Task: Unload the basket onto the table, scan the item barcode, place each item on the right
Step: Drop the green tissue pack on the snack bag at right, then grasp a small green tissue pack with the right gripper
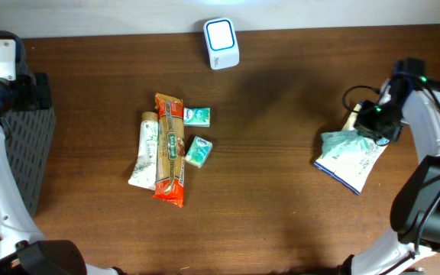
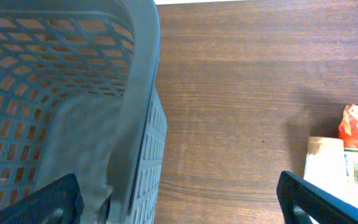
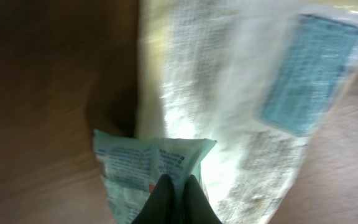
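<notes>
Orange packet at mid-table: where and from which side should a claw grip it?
Probably the lower end of the orange packet, from above, across its narrow width: it lies flat, and a tube and two small boxes crowd the rest.

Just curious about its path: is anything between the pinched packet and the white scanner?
Nothing visible: only bare table lies between the packet, in the right fingers, and the scanner. The other goods lie further left.
</notes>
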You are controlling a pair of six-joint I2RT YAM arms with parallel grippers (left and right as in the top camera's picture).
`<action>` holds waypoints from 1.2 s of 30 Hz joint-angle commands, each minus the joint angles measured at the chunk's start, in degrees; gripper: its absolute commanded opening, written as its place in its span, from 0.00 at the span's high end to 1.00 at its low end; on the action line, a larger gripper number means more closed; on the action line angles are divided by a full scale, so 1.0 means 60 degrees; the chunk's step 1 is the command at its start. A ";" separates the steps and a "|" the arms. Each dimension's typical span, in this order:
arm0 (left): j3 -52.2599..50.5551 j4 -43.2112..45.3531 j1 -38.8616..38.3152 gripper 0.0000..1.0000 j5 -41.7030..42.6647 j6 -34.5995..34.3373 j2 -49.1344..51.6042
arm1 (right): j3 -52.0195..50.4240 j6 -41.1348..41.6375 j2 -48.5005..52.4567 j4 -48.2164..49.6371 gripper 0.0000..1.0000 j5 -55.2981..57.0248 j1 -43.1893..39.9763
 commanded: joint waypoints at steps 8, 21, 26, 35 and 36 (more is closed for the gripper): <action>0.0044 -0.0007 0.0062 0.01 0.0073 0.0146 -0.0004 | 0.0645 -0.1104 -0.0109 -0.0801 0.17 -0.2452 0.0022; 0.0044 -0.0007 0.0062 0.01 0.0073 0.0146 -0.0004 | 0.0787 0.4302 0.1494 0.5042 0.77 -0.2233 0.8178; 0.0044 -0.0007 0.0062 0.01 0.0073 0.0149 -0.0004 | 0.0787 0.6182 0.2586 0.6685 0.88 -0.0765 0.9595; 0.0044 -0.0007 0.0062 0.01 0.0073 0.0146 -0.0004 | 0.0783 0.6357 0.2696 0.6193 0.68 0.0055 0.9810; 0.0044 -0.0007 0.0062 0.01 0.0073 0.0146 -0.0004 | 0.0783 0.6357 0.2696 0.5967 0.67 0.0051 0.9821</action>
